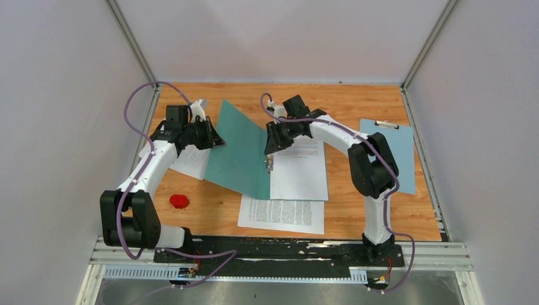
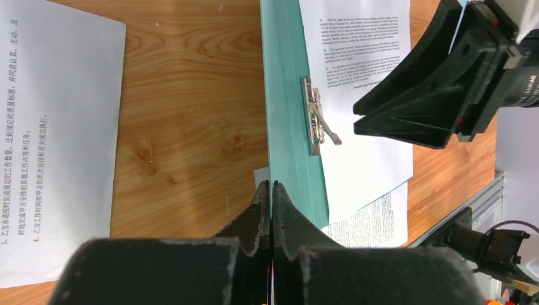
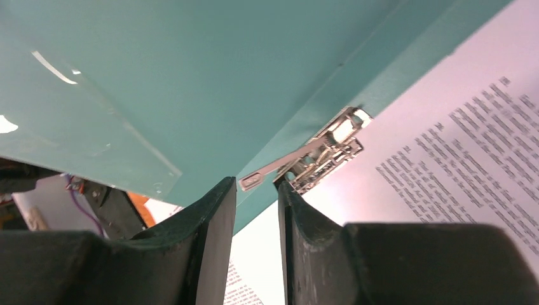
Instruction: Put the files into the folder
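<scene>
Three printed sheets of the files [image 1: 299,173] show from above: one lies on the right-hand cover of the open folder [image 1: 241,155], directly beneath the right gripper [image 3: 257,190]; one lies on the counter [image 1: 356,213], nearer the arm bases than that gripper; one lies off to the left of the left gripper [image 2: 272,190], partly under its arm. Left gripper: jaws fully together, pinching the free edge of the folder's left cover, which is raised and runs straight ahead from the fingertips, edge-on in the wrist view. Right gripper: jaws narrowly apart, holding nothing; the lever of the metal fastener [image 3: 321,149] on the spine sits just ahead of the gap, its tip close to the left fingertip. Handling, judged: the folder is thin card, light and easily bent, so a pinch at one edge may let the cover sag or twist. The sheets are lighter, limp and smooth on the wood, hard to lift when flat; best taken at an overhanging edge or corner, or slid. The fastener is small, stiff, springy metal; the lever end is the place to take hold, squarely, as it may slip. Whether the sheet on the cover sits under the fastener cannot be told.
</scene>
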You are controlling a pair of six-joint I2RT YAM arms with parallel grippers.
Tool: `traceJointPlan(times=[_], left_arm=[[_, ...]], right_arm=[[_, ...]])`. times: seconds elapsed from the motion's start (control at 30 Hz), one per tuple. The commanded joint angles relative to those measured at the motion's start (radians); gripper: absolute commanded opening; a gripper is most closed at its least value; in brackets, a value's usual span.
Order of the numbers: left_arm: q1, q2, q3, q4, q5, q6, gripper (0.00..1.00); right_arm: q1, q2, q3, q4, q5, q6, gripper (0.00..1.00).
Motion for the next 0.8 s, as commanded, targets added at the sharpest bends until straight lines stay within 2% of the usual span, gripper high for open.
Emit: traceJointPlan(times=[0.0,0.5,0.77], left_arm=[[-0.008,-0.023,-0.004,0.009,0.001,0.024,0.0],[-0.008,-0.02,-0.003,0.004,-0.009,0.027,0.0],[-0.009,-0.021,-0.003,0.001,-0.014,0.029,0.0]], right_arm=[[0.029,-0.025,0.0,-0.018,0.17,0.063,0.31],[0.069,0.012,0.037,-0.032,0.124,0.081,0.3],[0.074,0.019,0.025,-0.032,0.135,0.082,0.22]])
